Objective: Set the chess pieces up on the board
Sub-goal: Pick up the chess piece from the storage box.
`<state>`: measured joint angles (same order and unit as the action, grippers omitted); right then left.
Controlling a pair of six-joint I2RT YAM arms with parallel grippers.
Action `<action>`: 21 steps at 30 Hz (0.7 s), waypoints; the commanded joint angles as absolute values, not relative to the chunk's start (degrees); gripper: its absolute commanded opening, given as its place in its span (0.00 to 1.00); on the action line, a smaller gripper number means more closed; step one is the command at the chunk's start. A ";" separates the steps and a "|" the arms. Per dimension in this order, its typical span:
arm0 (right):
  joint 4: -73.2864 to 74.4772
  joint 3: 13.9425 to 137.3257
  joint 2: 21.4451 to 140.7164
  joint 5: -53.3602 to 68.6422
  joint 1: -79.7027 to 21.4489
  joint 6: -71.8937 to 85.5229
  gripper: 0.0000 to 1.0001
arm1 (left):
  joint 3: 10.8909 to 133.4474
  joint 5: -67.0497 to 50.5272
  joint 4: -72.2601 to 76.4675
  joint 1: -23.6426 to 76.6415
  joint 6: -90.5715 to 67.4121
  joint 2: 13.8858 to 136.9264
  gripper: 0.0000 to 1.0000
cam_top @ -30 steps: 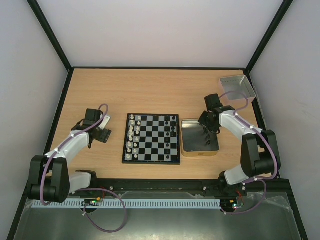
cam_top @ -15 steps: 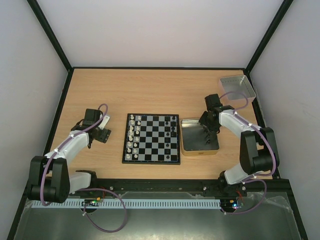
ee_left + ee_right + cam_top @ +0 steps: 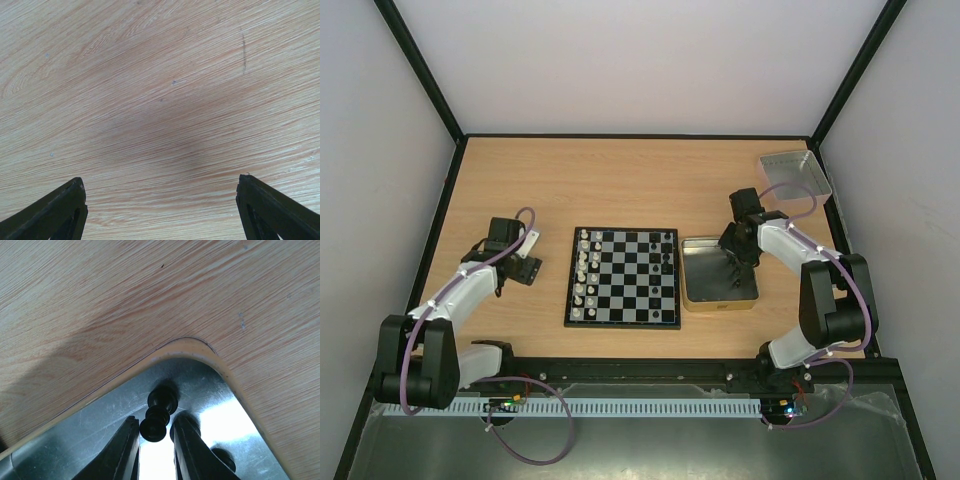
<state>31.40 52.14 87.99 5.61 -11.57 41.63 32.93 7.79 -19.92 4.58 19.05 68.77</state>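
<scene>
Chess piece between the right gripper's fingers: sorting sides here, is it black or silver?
Black. The chess piece shows best in the right wrist view.

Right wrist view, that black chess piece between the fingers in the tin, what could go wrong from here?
The black piece sits in a corner of the tin; the right gripper flanks only its rounded end, so it may slip out. The finger beside another black piece could knock it.

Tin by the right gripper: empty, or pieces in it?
Not empty. Right wrist view: a black piece sits inside the tin between the fingers of the right gripper, another dark piece beside them.
</scene>
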 commanded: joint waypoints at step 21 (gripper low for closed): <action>33.84 54.79 89.46 2.45 -11.16 40.59 0.08 | 32.26 7.38 -19.53 3.43 18.90 67.40 0.82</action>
<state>31.48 53.32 90.17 4.05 -11.46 41.34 32.93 7.70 -19.81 3.81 19.05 68.20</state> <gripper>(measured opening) 0.089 0.821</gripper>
